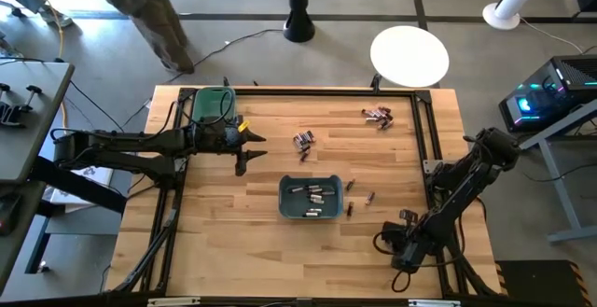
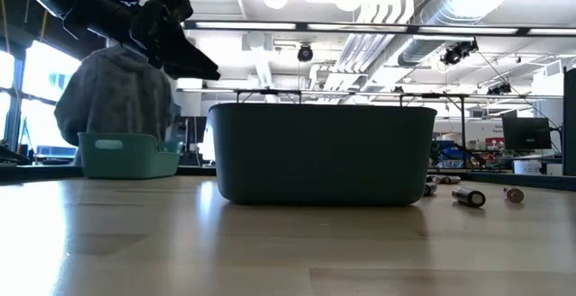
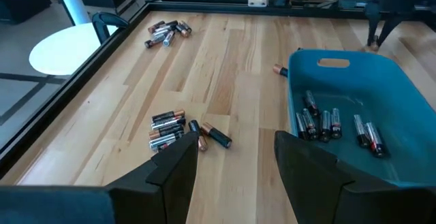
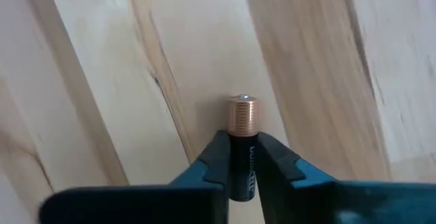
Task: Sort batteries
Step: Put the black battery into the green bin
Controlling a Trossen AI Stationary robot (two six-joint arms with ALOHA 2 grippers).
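The right pincer (image 4: 242,159) sits low over the near right part of the wooden counter (image 1: 233,242), its two fingers (image 4: 211,157) closed around a single battery (image 4: 241,125) whose copper end pokes out past the tips. The left pincer (image 3: 235,152) hangs above the counter's left side, just in front of the green bin (image 1: 211,104), with its fingers spread and nothing between them.

In the middle of the counter stands the teal bin (image 1: 289,201), holding several batteries (image 1: 313,195) on its floor. A small heap of batteries (image 1: 303,140) lies on the wood just beyond it, another heap (image 1: 378,115) lies near the far right corner, and a few loose cells (image 1: 369,197) rest just to the right of the teal bin. A person (image 1: 149,13) stands beyond the counter's far left corner.
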